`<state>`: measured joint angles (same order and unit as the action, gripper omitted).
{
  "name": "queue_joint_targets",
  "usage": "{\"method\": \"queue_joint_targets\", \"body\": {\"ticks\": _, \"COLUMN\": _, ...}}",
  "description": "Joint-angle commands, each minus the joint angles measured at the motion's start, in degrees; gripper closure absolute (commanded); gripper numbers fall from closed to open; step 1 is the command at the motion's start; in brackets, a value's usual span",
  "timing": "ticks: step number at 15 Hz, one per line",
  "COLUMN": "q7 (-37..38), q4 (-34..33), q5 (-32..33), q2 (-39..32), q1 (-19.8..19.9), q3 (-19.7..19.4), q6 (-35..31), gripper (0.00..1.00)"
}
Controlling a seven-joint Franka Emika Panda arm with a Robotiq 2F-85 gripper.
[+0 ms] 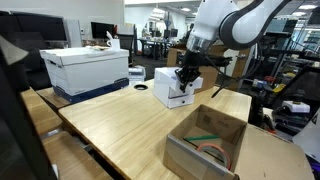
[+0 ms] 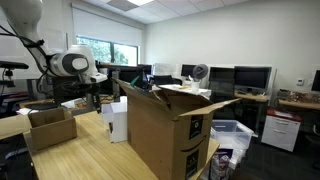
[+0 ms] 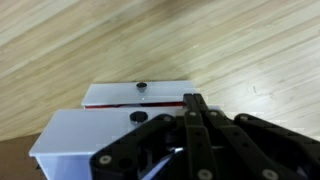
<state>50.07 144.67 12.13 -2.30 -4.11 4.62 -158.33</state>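
My gripper (image 3: 192, 100) has its two black fingers pressed together with nothing visible between them. It hangs at the front of a white box-shaped device (image 3: 90, 128) that has a red strip and two small black knobs on its drawer fronts. In both exterior views the gripper (image 1: 186, 74) (image 2: 97, 88) is at the front of the white device (image 1: 172, 90) (image 2: 115, 120), which stands on the light wooden table (image 1: 120, 125). I cannot tell whether the fingertips touch the device.
An open cardboard box (image 1: 208, 142) (image 2: 50, 127) with curved red and green items inside sits near the table's front. A white and blue storage bin (image 1: 88, 68) stands at the far end. A tall open cardboard box (image 2: 170, 125) fills the foreground of an exterior view.
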Motion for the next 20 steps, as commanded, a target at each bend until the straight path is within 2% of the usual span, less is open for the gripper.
{"method": "queue_joint_targets", "body": {"ticks": 1, "q7": 0.48, "q4": 1.26, "q5": 3.19, "q2": 2.58, "q1": -0.21, "q3": -1.23, "q6": -1.46, "gripper": 0.98}}
{"method": "queue_joint_targets", "body": {"ticks": 11, "q7": 0.94, "q4": 1.23, "q5": 7.47, "q2": 2.07, "q1": 0.01, "q3": -1.35, "q6": -2.78, "gripper": 0.98}}
{"method": "queue_joint_targets", "body": {"ticks": 20, "q7": 0.32, "q4": 0.11, "q5": 12.65, "q2": -1.17, "q1": 0.79, "q3": -2.80, "q6": -7.97, "gripper": 0.98}}
